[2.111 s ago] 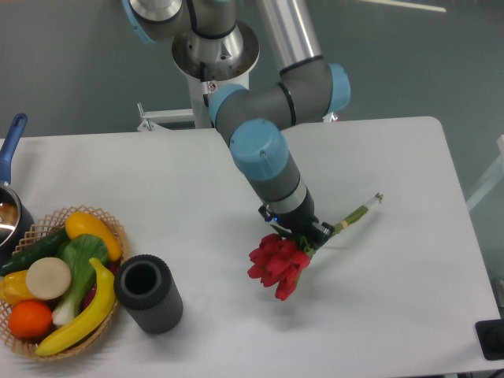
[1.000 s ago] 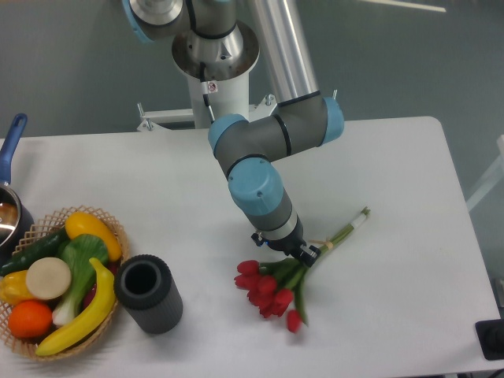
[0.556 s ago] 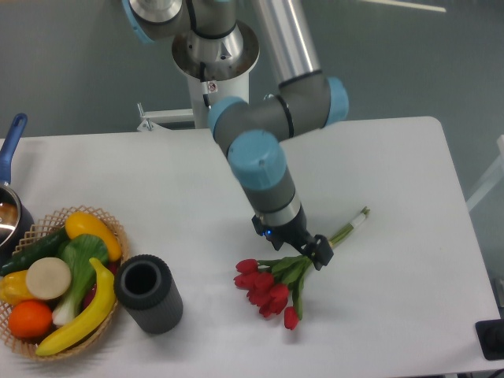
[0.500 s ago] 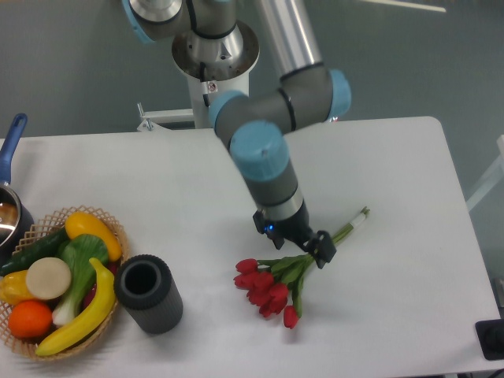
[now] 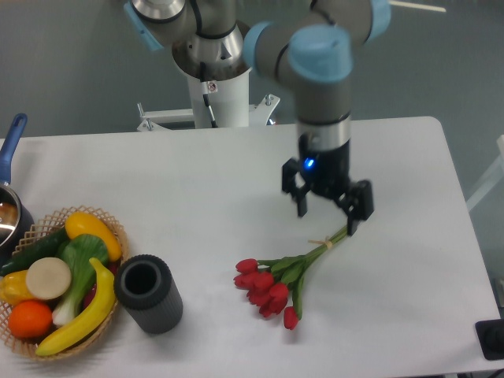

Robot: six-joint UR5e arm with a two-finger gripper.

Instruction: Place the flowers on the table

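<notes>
The flowers (image 5: pixel 274 282), a bunch of red tulips with green stems tied with thin twine, lie flat on the white table (image 5: pixel 197 189) right of centre. The red heads point down-left and the stems run up-right. My gripper (image 5: pixel 327 211) hangs open and empty above the table, over the upper end of the stems, apart from them. Its two dark fingers (image 5: pixel 301 201) stand spread wide.
A wicker basket (image 5: pixel 59 279) of fruit and vegetables stands at the front left. A dark grey cylinder cup (image 5: pixel 148 293) stands upright just right of it. A pot with a blue handle (image 5: pixel 11 146) is at the left edge. The arm's base (image 5: pixel 214 71) is behind the table.
The gripper lowered the flowers onto the table, let them go, then rose and swung up and right away from the bunch. The flowers now lie still on the table.
</notes>
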